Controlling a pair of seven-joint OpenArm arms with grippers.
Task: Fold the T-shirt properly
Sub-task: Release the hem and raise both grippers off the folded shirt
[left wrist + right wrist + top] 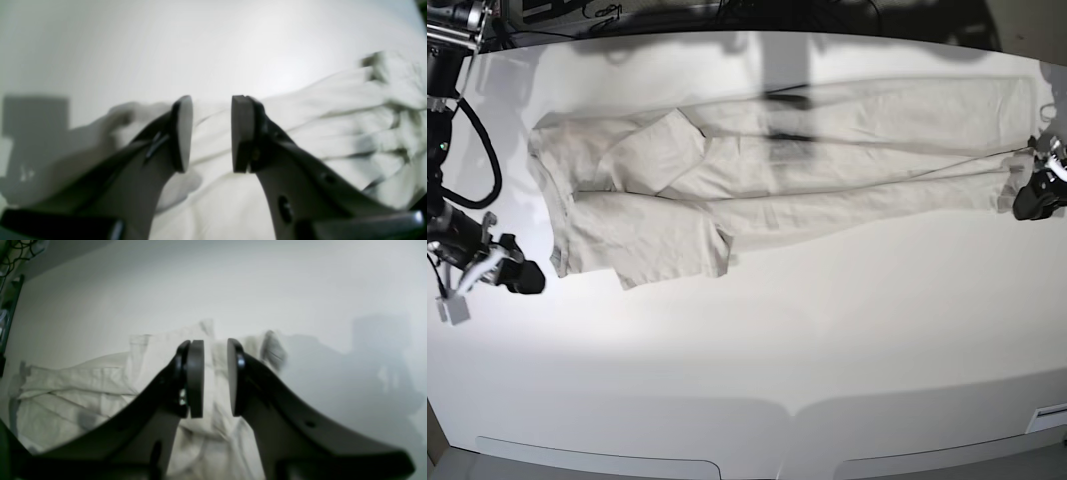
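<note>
Left wrist view: left gripper (211, 133) jaws parted, nothing between them; the T-shirt (333, 133) lies just beyond and below the pads, creased.

Right wrist view: right gripper (211, 378) likewise spread and empty, shirt cloth (100, 386) directly ahead and below.

Base view: T-shirt (777, 180) stretched long across the table (747, 360), long axis side to side. Right gripper (522, 278) sits just off the sleeve end, left gripper (1034, 197) at the hem end. Each arm is nearest its own end.

Left pincer (211, 133) and right pincer (211, 378) both show parted jaws gripping nothing, well above the table.
</note>
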